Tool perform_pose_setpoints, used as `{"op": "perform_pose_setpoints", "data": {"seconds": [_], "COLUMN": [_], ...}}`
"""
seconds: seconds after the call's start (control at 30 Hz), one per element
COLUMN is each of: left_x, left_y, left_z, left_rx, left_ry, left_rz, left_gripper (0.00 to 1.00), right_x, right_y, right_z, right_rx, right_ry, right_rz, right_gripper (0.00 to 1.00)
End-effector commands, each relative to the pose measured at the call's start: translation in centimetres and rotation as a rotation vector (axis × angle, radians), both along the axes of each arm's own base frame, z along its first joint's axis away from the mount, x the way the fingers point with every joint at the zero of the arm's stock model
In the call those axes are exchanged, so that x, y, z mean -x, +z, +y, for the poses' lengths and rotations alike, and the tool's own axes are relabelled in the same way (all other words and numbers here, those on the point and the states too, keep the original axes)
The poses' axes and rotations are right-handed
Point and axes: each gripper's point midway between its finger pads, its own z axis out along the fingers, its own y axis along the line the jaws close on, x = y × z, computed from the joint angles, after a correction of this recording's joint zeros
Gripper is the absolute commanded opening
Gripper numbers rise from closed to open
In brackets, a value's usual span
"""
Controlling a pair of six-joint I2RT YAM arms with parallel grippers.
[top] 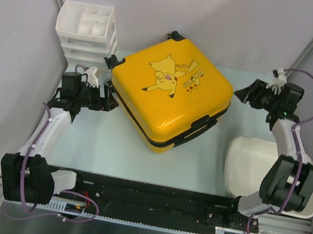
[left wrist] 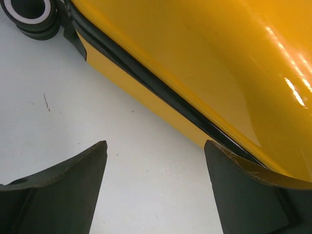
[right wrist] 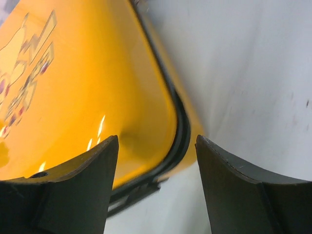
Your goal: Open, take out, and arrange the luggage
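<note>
The suitcase (top: 169, 98) lies flat at frame centre, shut. Nothing is opened or taken out yet, so the whole job remains. The left gripper (top: 109, 101) and right gripper (top: 239, 93) flank it, fingers spread wide, holding nothing.

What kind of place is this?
Probably a robot testing booth, not a home: a left arm and right arm bolted to a black rail, plain grey walls close around, and one yellow suitcase to practise on.

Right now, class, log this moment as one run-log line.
yellow hard-shell Pikachu suitcase: shut, lying flat | left gripper: open, beside its left edge | right gripper: open, near its right corner
</note>
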Motion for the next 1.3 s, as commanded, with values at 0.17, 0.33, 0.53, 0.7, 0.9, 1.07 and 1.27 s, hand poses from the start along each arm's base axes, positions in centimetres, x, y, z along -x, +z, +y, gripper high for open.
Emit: {"op": "perform_pose_setpoints", "data": {"seconds": [0.17, 0.33, 0.53, 0.7, 0.9, 1.07, 1.27], "left_x": [-2.8, -4.8, -7.9, -10.2, -10.1, -7.7, -4.3], "left_y": [2.9, 2.7, 2.2, 2.1, 4.2, 5.7, 7.9], "left_z": [-3.4, -4.7, -8.6, -12.3, -11.3, -4.6, 0.0], "left_rx": [0.135, 0.148, 0.153, 0.189, 0.132, 0.069, -0.015], "left_ry": [-0.151, -0.191, -0.316, -0.429, -0.419, -0.185, -0.055], "left_rz": [-0.109, -0.104, -0.1, -0.088, -0.17, -0.21, -0.31], "left_gripper": [0.83, 0.83, 0.81, 0.78, 0.96, 0.97, 0.98], "right_x": [-11.7, -11.2, -5.8, -1.4, 4.5, 10.1, 16.0], "right_y": [-0.6, -3.4, -8.3, -8.7, -9.6, -9.0, -8.4], "right_z": [-0.7, 3.8, 6.4, 6.7, 8.2, 12.3, 18.0], "right_rx": [-0.026, -0.079, -0.06, 0.007, 0.048, 0.124, 0.188], "right_ry": [-0.071, 0.117, 0.265, 0.337, 0.426, 0.57, 0.737], "right_rz": [-0.129, -0.05, 0.125, 0.128, 0.173, 0.125, 0.046], "right_gripper": [0.66, 0.63, 0.56, 0.55, 0.54, 0.53, 0.53]}}
